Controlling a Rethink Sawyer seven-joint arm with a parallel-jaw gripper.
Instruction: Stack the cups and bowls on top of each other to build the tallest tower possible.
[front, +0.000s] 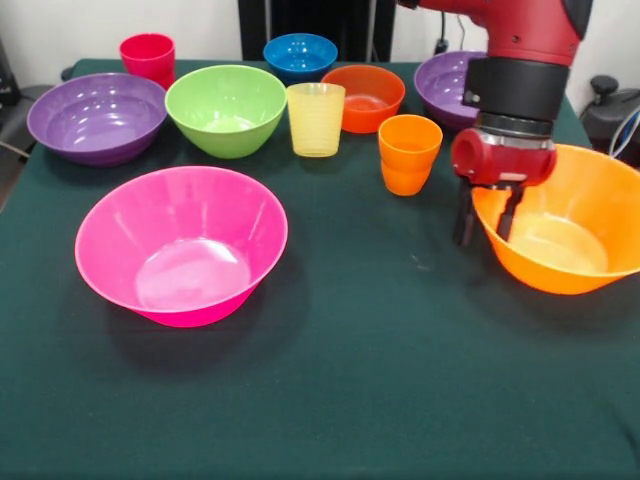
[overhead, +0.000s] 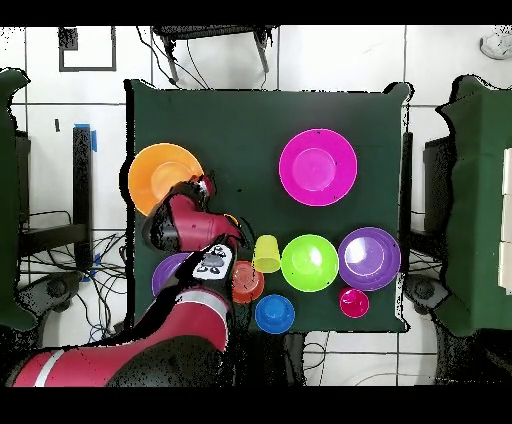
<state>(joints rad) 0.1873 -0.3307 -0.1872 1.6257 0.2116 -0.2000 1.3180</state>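
Now we see the claw (front: 487, 215) at the right side of the desk (front: 380, 400), with its two dark fingers (front: 465, 218) apart and one on each side of the near-left rim of the large orange bowl (front: 565, 220). One finger hangs outside the wall and the other seems to be inside, so the rim lies between them, but we judge they are not yet closed on it. The bowl stands upright on the desk, and its body spreads to the right of the claw.

Just to the left is the orange cup (front: 408, 153), near but apart. Further left stand the yellow cup (front: 316, 119), the green bowl (front: 227, 108) and a purple bowl (front: 97, 116). The big pink bowl (front: 182, 245) sits alone at the near left, well apart. At the far side are the red cup (front: 148, 56), the blue bowl (front: 300, 55), the small orange-red bowl (front: 364, 96) and a second purple bowl (front: 445, 88), partly hidden by the arm. Nothing is stacked yet. If the bowl is lifted toward the left, the orange cup could be in the way.
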